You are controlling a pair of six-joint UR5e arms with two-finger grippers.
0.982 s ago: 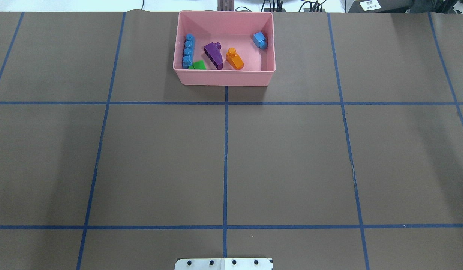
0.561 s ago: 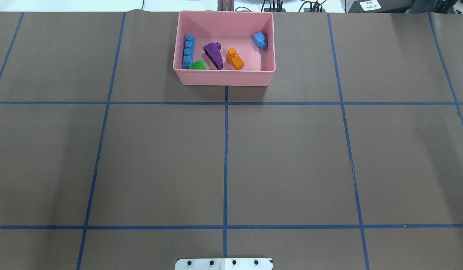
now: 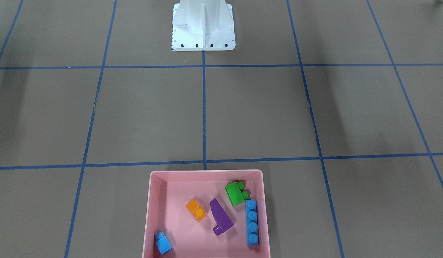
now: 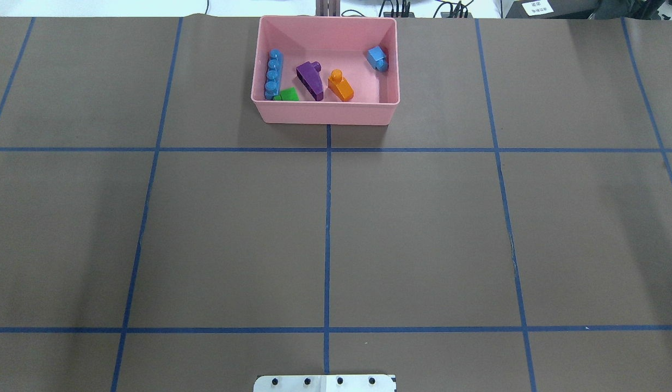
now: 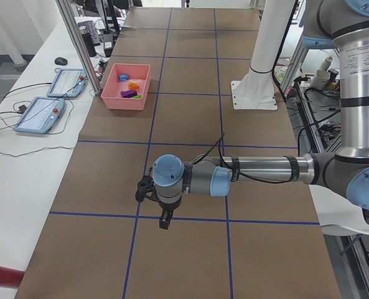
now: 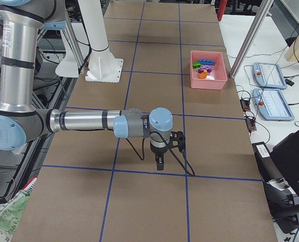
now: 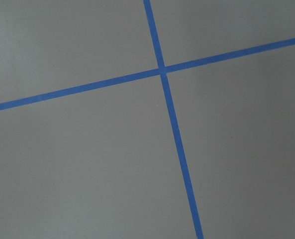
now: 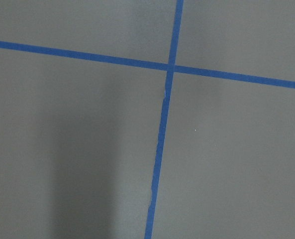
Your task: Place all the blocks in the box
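the left claw (image 5: 164, 219) hangs pointing down over the desk (image 4: 423, 228) towards its left end, and the right claw (image 6: 160, 164) does so towards the right end. whether each one is apart or together i cannot tell. the pink box (image 4: 325, 113) stands at the middle of the desk's far edge. all five blocks lie inside it: the long blue block (image 4: 273, 74) along the left wall, the green block (image 4: 288, 95) just beside it, the purple block (image 4: 310, 80) and the orange block (image 4: 340, 86) in the middle, and the small blue block (image 4: 377, 57) by the right wall.

Soft, even overhead light shows the tabletop (image 4: 423, 228) bright and sharp in every view, with faint broad shadows across its outer squares, a narrow dark shadow beside the box (image 4: 325, 113), and a greyer cast in both wrist views.
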